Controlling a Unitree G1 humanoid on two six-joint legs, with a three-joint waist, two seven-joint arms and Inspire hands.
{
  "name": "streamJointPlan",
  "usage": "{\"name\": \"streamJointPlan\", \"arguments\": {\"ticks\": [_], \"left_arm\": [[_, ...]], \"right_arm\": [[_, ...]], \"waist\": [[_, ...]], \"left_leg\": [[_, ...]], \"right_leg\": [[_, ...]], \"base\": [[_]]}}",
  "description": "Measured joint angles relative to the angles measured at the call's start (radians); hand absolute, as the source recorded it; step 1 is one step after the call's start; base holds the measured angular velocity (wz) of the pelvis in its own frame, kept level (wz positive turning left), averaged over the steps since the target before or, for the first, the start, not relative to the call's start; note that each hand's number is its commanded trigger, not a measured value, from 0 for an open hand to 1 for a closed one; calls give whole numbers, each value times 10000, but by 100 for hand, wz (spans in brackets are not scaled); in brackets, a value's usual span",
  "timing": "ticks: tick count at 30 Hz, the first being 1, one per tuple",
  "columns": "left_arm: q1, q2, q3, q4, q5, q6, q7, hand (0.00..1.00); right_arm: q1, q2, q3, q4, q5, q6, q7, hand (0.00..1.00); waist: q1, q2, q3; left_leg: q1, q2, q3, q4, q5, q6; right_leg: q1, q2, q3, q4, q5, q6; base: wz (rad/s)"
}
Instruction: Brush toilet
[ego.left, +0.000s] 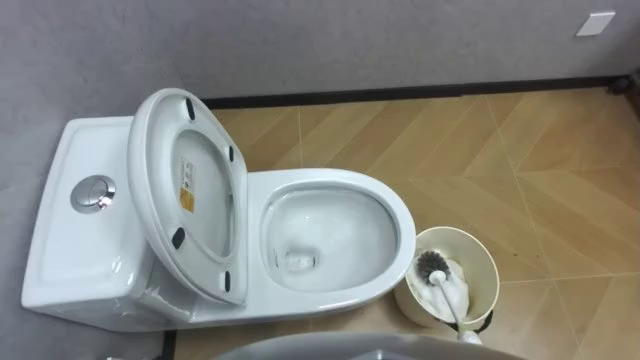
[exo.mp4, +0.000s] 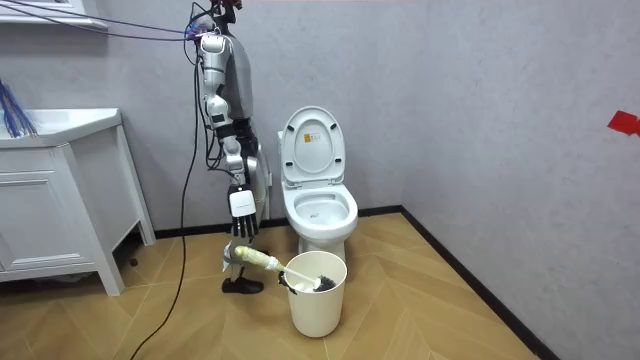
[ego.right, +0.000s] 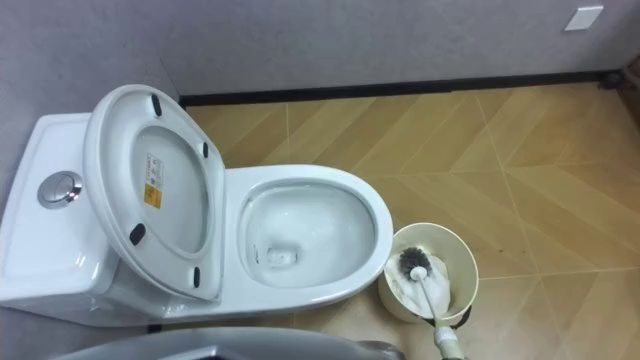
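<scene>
Now the right hand's fingers hang open above the brush, its head dipped in the bin. The lid is up, so the bowl is clear for scrubbing.

Grey walls, dark skirting board along the bottom. Wood floor in herringbone pattern. White cabinet at room view's left. White wall plate high on the wall.

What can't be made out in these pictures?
- Brush handle's end: eye views, cut off by the bottom edge.
- Right hand: eye views, out of frame.
- Bucket bottom: every view, hidden by the brush head or its own wall.
</scene>
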Motion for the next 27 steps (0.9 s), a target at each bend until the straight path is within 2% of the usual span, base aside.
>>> {"name": "streamJointPlan", "arguments": {"ticks": [19,23,27], "left_arm": [[84,-1,85,-1,10,8,12,0],[39,3,80,-13,0,-43,84,0],[-14,12,80,-18,6,-379,115,0]], "right_arm": [[3,-8,-188,10,-62,-11,-295,0],[-35,-12,-391,-38,-62,-143,-708,0],[-99,-15,-432,-490,-60,-495,-1157,0]], "waist": [[9,16,2],[9,19,3],[-20,27,4]], "left_leg": [[19,-1,-4,-2,0,0],[-7,0,-6,23,0,0],[-59,3,-15,40,0,0]], "right_leg": [[1,5,36,2,0,0],[-6,7,32,1,0,0],[-32,4,2,-2,-1,0]], "base": [[0],[0],[0]]}}
